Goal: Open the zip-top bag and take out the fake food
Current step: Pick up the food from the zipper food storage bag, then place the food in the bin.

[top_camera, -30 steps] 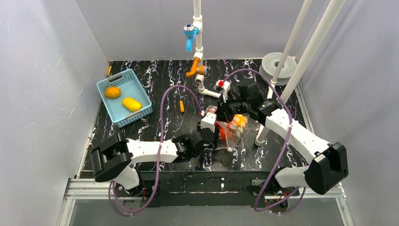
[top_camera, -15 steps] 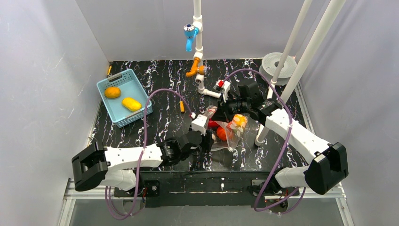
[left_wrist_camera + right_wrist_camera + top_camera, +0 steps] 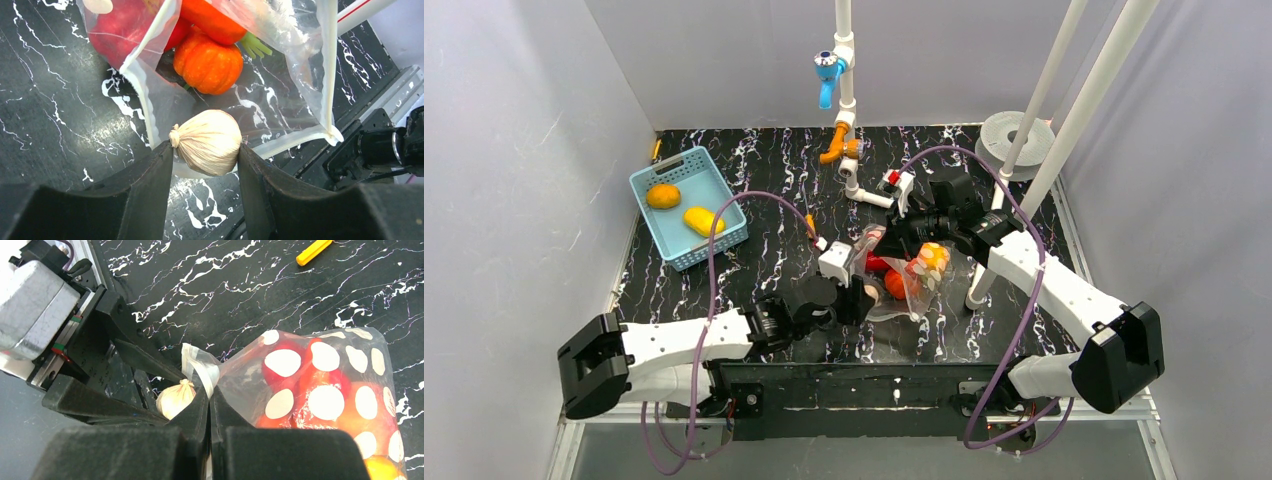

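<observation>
Left jaws round garlic [image 3: 207, 142] — bag [image 3: 300, 50] beyond

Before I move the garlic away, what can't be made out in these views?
Left wrist: red piece and carrot cut off by the top edge; pieces in the bag can't be counted.
Right wrist: garlic half hidden behind the right gripper.
Top: the hold of the left gripper is too small to judge.

No text or number is readable (zip-top bag [image 3: 325, 357] shows only dots)
</observation>
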Controlling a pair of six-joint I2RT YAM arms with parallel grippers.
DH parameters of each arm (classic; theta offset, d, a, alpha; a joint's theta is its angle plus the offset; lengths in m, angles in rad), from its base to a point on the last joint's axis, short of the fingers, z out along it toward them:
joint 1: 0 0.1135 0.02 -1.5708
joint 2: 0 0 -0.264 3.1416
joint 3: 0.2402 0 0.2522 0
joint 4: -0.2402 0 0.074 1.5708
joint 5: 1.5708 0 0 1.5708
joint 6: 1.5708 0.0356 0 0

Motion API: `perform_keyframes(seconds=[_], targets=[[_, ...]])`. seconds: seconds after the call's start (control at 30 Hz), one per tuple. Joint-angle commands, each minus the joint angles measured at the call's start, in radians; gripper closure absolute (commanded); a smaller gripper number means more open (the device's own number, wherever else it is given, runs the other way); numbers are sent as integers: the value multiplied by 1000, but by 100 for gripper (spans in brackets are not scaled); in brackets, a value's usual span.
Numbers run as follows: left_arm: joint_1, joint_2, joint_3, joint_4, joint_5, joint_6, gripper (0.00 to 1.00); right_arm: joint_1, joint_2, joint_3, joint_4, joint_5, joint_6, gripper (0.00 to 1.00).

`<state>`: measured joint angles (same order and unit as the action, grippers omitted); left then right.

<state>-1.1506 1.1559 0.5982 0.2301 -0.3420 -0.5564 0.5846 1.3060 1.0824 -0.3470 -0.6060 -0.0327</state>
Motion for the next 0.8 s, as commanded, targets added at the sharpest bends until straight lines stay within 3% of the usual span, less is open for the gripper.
perform_keyframes(seconds=[0.0,0.43,0.77], targets=[[38,-103,-23,-29,70,-35,99,-6,-33,1,41,-21,3,99],[154,-420,1,-295,155,-28,100,-7,-30,1,41,-20,4,99],[290,-519,80,-451,147,41,100,-8,-29,2,40,-21,4,99]])
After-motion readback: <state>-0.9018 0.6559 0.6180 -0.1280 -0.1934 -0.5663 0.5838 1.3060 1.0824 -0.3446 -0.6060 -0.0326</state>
